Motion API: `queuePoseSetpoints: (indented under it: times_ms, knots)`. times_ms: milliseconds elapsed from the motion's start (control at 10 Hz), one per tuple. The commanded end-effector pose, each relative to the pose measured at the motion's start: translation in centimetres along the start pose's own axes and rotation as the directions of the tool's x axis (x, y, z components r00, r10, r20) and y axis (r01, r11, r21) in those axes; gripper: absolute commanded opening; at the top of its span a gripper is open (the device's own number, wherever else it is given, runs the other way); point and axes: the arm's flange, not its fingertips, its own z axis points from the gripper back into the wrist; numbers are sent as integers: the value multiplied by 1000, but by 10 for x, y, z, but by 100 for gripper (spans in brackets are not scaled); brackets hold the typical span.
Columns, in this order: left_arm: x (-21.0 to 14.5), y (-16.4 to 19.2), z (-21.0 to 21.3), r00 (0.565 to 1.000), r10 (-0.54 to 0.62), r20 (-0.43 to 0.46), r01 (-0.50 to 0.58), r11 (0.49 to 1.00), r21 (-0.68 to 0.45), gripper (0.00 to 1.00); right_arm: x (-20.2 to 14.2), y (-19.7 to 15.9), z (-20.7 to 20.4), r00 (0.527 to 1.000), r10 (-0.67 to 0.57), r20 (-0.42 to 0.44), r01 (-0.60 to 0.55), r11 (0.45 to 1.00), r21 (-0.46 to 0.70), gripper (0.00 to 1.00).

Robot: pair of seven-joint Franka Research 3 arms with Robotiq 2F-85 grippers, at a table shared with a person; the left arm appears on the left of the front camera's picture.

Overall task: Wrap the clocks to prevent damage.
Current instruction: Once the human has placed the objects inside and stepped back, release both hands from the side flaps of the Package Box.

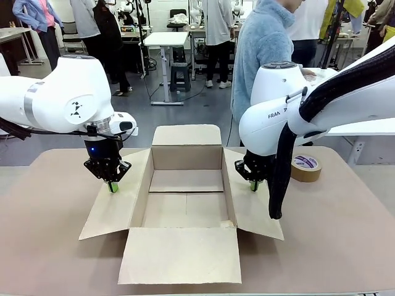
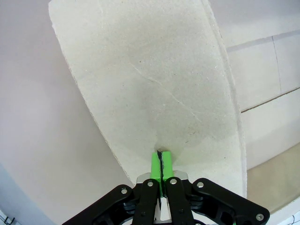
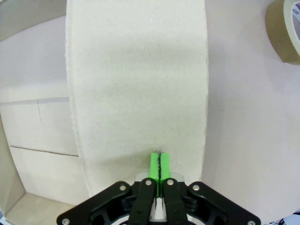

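The cardboard box point(image 1: 187, 158) stood open on the worktop point(image 1: 49, 246), all four flaps splayed outward, and its floor lay bare. Where the clocks were could not be told. The left tool point(image 1: 112, 187) was closed, green pads pressed together on nothing, its tip set down on the box's left flap point(image 1: 114, 213); in the left wrist view the tip seemed to touch the cardboard. The right tool point(image 1: 253, 185) was likewise closed and empty, with its tip on the box's right flap point(image 1: 258, 216). The step in hand looked like readying the box rather than wrapping: both arms appeared to pin the side flaps out so that the opening was free for a wrapped bundle. The next move would probably call for steady downward contact without creasing the flaps, then a straight lift away from the box once something was inside. A brown tape roll point(image 1: 305, 167) lay flat on the worktop just beyond the box's right flap, apart from it. The right arm's black cable sleeve point(image 1: 279, 179) hung over that flap, at its outer edge, and could foul anything lowered in from that side. A person point(image 1: 262, 55) in a pale blue fleece stood beyond the box's far side. The front flap point(image 1: 182, 254) lay flat toward the box's near side.
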Motion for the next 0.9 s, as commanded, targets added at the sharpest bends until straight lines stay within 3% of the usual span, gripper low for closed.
queuePoseSetpoints:
  times_ms: [0,800]
  knots:
    - [0,0,0,1000,0,0,0,1000,0,0,-2,2,-2,1000,-3,-3,3,1000,-3,1]
    - [0,0,0,1000,0,0,0,1000,0,0,-2,2,-2,1000,-3,-3,3,1000,-3,1]
